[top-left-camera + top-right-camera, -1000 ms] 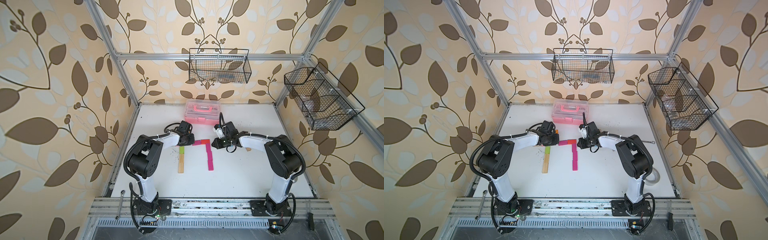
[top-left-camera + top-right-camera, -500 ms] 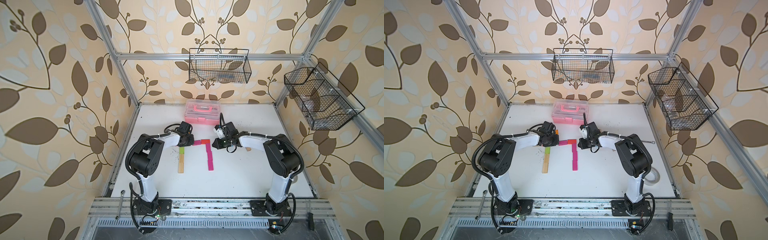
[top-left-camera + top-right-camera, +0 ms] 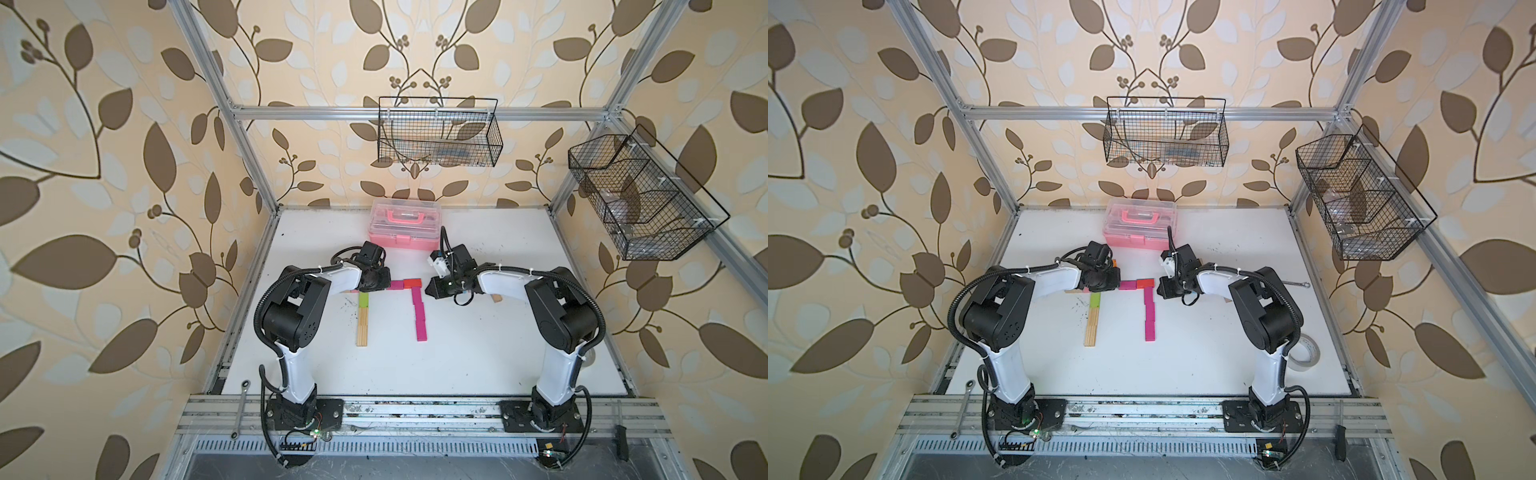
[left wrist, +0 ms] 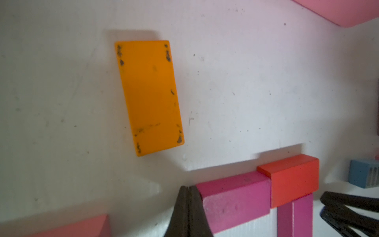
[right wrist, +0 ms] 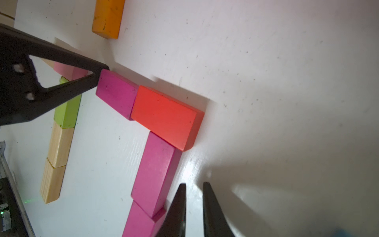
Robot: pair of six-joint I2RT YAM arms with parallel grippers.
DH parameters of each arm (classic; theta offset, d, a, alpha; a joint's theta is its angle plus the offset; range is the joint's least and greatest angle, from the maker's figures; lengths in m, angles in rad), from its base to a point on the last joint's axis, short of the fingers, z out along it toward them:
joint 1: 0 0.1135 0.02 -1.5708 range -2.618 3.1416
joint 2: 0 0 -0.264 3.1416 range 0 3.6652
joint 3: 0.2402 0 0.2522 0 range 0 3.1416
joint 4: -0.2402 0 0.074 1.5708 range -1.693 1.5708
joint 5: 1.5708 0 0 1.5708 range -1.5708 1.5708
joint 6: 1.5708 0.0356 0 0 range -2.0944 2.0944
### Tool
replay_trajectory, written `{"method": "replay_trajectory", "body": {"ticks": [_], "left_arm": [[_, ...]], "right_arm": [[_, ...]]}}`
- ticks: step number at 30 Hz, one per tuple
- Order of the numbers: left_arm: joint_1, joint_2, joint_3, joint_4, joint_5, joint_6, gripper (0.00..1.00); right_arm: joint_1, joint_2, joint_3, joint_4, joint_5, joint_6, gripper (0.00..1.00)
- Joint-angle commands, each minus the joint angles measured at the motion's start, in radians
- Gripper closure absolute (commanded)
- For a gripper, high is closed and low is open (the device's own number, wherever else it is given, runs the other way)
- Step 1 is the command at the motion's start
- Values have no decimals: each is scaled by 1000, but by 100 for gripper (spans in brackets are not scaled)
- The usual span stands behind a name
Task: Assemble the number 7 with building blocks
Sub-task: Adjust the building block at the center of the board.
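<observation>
Two grippers, both empty: left gripper (image 4: pixel 187 190) pinched shut, tip butting magenta block (image 4: pixel 235 197) at 9 o'clock of red block (image 5: pixel 164 115), squaring it, I reckon; right gripper (image 5: pixel 194 185) slightly ajar beside stem (image 5: pixel 155 174).

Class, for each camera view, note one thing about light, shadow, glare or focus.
Left wrist view: the left claw looks soft, out of focus, the orange block sharper. Right wrist view: glare streaks the table beside the magenta blocks; the red block throws a clear shadow. Both top views: even light, only faint shadows.
</observation>
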Motion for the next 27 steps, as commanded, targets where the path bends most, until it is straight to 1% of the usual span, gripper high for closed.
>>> {"method": "replay_trajectory", "body": {"ticks": [1,6,12,18,20,24,27], "left_arm": [[2,25,20,-25,18,-4,100],[3,1,8,-26,-7,-4,100],[3,-45,27,-52,-19,19,100],[5,-116,24,-89,-37,43,100],[5,-146,6,-95,-19,46,100],[-5,-181,-21,-100,51,47,100],[-38,-193,-32,-104,72,49,100]], "right_arm": [[-5,21,26,-4,8,-14,83],[-6,1,20,-20,19,-19,83],[5,-89,-44,-26,58,-17,83],[24,-144,-96,-31,84,2,83],[27,-158,-110,-20,85,11,83],[36,-172,-122,-24,98,14,83],[39,-184,-132,-22,101,18,83]]}}
